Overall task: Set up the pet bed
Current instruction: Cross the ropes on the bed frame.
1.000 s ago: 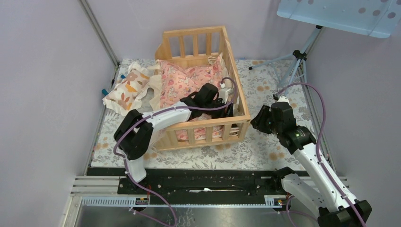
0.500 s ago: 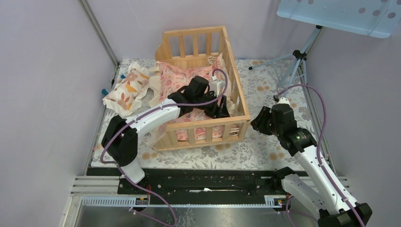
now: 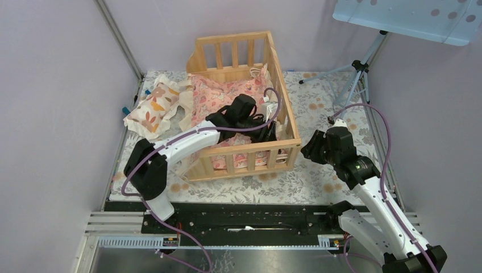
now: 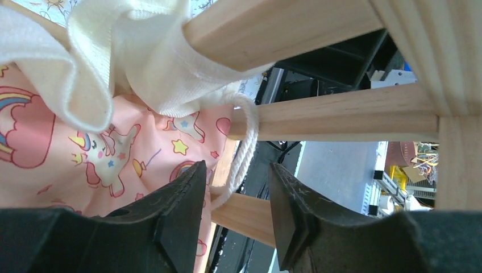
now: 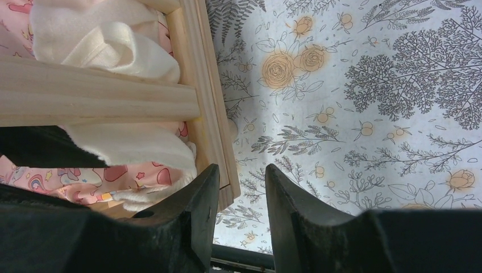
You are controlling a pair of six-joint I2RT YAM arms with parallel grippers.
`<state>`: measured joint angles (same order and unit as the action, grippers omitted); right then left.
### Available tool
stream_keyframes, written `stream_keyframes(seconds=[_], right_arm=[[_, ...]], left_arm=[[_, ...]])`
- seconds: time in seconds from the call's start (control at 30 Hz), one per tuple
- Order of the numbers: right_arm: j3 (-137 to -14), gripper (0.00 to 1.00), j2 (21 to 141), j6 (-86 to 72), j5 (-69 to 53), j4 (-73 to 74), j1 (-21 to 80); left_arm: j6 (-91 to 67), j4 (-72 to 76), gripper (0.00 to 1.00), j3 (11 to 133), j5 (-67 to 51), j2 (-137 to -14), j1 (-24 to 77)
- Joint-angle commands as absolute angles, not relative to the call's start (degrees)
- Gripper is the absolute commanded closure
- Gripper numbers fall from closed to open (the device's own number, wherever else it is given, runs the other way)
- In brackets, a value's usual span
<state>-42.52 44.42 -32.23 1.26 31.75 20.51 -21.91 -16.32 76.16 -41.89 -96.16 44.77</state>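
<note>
The pet bed point(image 3: 244, 149), a light wood crib frame, stands mid-mat with the pink patterned cushion point(image 3: 219, 96) lying inside it. My left gripper point(image 3: 266, 132) reaches into the bed's front right corner. In the left wrist view its jaws point(image 4: 237, 168) stand apart, facing the bed's slats point(image 4: 341, 114). A white cord point(image 4: 245, 148) from the cream ruffle point(image 4: 113, 51) loops round a slat and hangs by the left fingertip, unpinched. My right gripper point(image 3: 311, 149) hovers just outside the front right corner post, open point(image 5: 241, 169) over the mat, beside the rail point(image 5: 96, 96).
A small cream pillow with orange leaves point(image 3: 152, 108) lies on the mat left of the bed. A tripod point(image 3: 355, 71) with a light blue panel point(image 3: 409, 17) stands at the back right. Purple walls close both sides. The floral mat point(image 3: 318, 182) covers the table.
My left wrist pulled left inside the bed, then slid back a little toward the right rail and front corner. The right arm has barely moved.
</note>
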Motion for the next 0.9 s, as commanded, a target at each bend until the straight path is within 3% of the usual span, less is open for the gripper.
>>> stream_keyframes(seconds=[0.0, 0.27, 0.43, 0.63, 0.87], right_arm=[[-42.2, 0.58, 43.36, -31.33, 0.49, 30.12, 20.18], [-42.28, 0.6, 41.88, -31.76, 1.81, 31.61, 20.19], [-40.58, 0.64, 34.27, -34.13, 2.53, 31.38, 20.14], [-35.65, 0.64, 23.38, -41.38, -4.18, 28.67, 20.2], [-29.09, 0.66, 16.8, -50.2, -13.49, 22.23, 20.17]], left_arm=[[-20.42, -14.29, 0.55, 79.53, -45.87, -98.64, 45.87], [-20.3, -14.45, 0.59, 80.33, -46.98, -101.41, 46.82], [-20.98, -12.8, 0.59, 79.57, -47.08, -100.2, 46.81], [-23.46, -9.38, 0.74, 80.44, -51.01, -100.86, 46.85], [-22.62, -9.67, 0.82, 80.31, -51.78, -100.99, 46.85]])
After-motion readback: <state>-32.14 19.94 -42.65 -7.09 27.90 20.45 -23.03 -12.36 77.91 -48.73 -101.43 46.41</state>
